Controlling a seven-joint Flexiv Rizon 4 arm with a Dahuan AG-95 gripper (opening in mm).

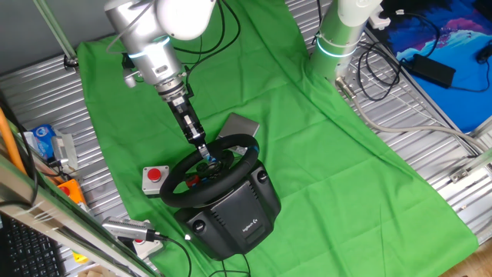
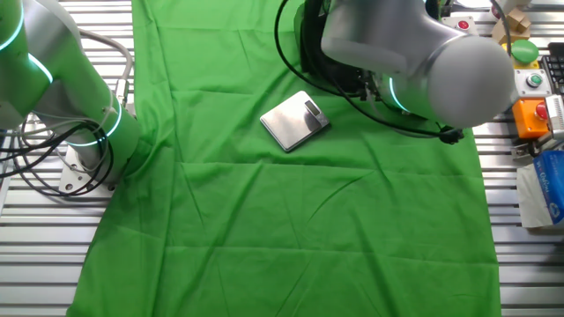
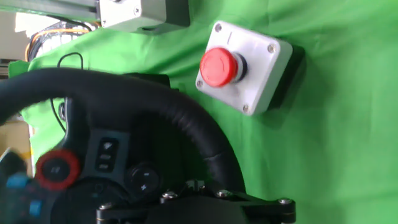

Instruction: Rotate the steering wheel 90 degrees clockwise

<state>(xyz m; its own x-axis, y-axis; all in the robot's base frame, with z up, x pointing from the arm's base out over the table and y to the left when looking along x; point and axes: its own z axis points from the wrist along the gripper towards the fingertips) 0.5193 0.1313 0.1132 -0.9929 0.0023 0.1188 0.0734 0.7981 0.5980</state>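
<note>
Gripper down at the wheel

Left to right: grey button box (image 1: 156, 178) on the green cloth (image 1: 307, 154), then the steering wheel (image 1: 210, 171) on its black base (image 1: 231, 219) near the front edge. The gripper (image 1: 204, 154) reaches inside the rim; it's closed. The other fixed view misses the wheel entirely.

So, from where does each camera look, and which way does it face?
One fixed view: high, behind the steering wheel's base, looking down; shows the arm and gripper at the rim.
Other fixed view: high on the opposite side, facing the green cloth; the arm's elbow hides the wheel.
Hand view: on the hand, looking along the rim.
Both fixed views share the metal plate.
</note>
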